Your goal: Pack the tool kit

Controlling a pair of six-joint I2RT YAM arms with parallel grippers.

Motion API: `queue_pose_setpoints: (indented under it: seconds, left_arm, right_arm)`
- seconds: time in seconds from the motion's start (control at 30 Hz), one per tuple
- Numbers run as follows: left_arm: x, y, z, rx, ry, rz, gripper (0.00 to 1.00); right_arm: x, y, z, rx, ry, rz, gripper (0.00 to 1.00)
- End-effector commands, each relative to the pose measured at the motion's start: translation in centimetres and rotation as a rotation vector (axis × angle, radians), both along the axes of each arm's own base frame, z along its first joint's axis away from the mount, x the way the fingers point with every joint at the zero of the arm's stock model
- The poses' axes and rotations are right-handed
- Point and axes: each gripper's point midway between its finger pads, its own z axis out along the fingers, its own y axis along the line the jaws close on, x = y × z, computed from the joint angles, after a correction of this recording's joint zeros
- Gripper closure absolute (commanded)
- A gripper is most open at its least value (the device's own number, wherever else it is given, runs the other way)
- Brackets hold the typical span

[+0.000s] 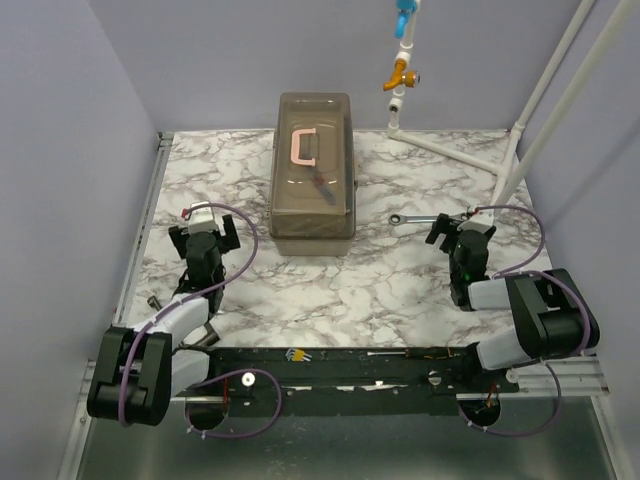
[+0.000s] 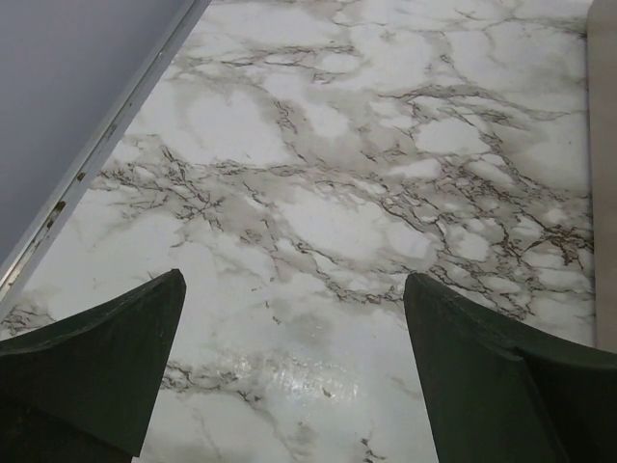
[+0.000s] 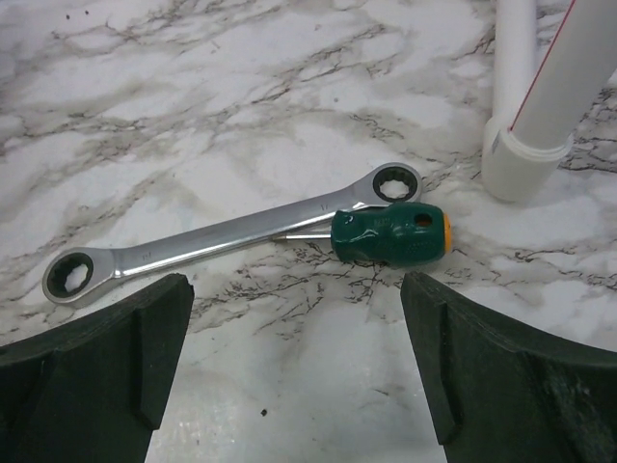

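The tool box (image 1: 312,165) is translucent brown with a pink handle and stands closed at the back middle of the table. A silver ratchet wrench (image 3: 231,234) lies flat with a stubby green-handled screwdriver (image 3: 390,232) against its right end. The wrench also shows in the top view (image 1: 412,217), right of the box. My right gripper (image 3: 297,318) is open and empty, just short of both tools; in the top view it (image 1: 462,228) sits by the wrench's right end. My left gripper (image 2: 294,299) is open and empty above bare marble, left of the box (image 1: 205,228).
A white pipe frame (image 3: 525,96) stands just right of the screwdriver, its foot on the table (image 1: 505,165). The box's side wall (image 2: 605,174) edges the left wrist view. A small dark metal piece (image 1: 155,300) lies near the table's left edge. A purple wall (image 2: 67,106) borders the left.
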Motion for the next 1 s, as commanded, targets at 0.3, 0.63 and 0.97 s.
queue_pose_setpoints:
  seconds: [0.3, 0.63, 0.97]
  left_arm:
    - [2.2, 0.6, 4.5, -0.002, -0.181, -0.060, 0.07]
    - [0.9, -2.5, 4.8, 0.021, -0.233, -0.259, 0.08]
    - [1.0, -1.1, 4.2, 0.055, -0.326, -0.210, 0.09]
  right_arm:
    - [1.0, 0.2, 0.6, -0.034, -0.138, 0.073, 0.23]
    - [1.2, 0.6, 0.6, -0.041, -0.141, 0.100, 0.00]
    - [1.2, 0.7, 0.6, -0.040, -0.141, 0.103, 0.00]
